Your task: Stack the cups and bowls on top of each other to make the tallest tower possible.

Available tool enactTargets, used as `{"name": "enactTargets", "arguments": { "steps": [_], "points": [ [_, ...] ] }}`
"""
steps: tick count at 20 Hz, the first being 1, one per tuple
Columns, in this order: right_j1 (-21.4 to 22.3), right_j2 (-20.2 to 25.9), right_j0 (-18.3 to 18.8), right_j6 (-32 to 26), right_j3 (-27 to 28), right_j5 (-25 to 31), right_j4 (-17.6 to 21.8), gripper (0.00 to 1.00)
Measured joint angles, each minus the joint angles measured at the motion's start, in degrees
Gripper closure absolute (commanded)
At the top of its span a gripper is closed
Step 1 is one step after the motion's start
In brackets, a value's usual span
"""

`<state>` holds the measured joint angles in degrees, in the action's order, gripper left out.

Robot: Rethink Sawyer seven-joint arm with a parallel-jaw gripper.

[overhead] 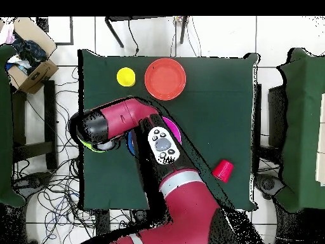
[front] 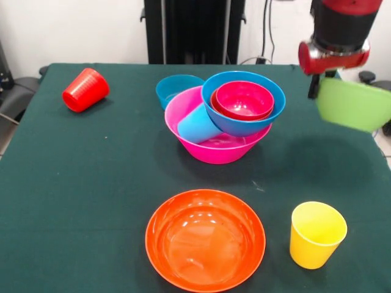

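Observation:
My gripper (front: 316, 89) hangs at the right edge of the table, shut on the rim of the large green bowl (front: 355, 105), which is held tilted in the air. The tower stands mid-table: a large pink bowl (front: 214, 146) holds a light blue cup (front: 198, 124) lying on its side and a tilted large blue bowl (front: 259, 119). Inside the blue bowl sit a small red bowl (front: 215, 105) and a small pink bowl (front: 243, 99). A small blue bowl (front: 176, 87) stands behind the tower. The red cup (front: 85, 90) lies on its side far left. A large orange bowl (front: 205, 240) and the yellow cup (front: 317, 234) stand upright near the front.
In the overhead view my arm (overhead: 143, 127) covers most of the tower, leaving only strips of pink and blue rim (overhead: 177, 133). The green bowl (overhead: 89, 147) overhangs the table's side edge. A cardboard box (overhead: 32, 70) and cables lie on the floor beside the table.

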<state>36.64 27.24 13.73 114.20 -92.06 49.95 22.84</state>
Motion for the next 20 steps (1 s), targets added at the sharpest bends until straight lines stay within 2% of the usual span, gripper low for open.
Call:
{"name": "enactTargets", "arguments": {
  "steps": [10, 16, 20],
  "points": [
    [7.3, 6.7, 5.9, 0.0, -5.2, 5.4, -3.9, 1.0],
    [11.6, 11.1, 11.5, -0.6, -7.8, 7.4, -3.9, 1.0],
    [13.7, 14.4, 17.1, -2.9, -10.0, 7.4, -3.5, 1.0]
  ]
}}
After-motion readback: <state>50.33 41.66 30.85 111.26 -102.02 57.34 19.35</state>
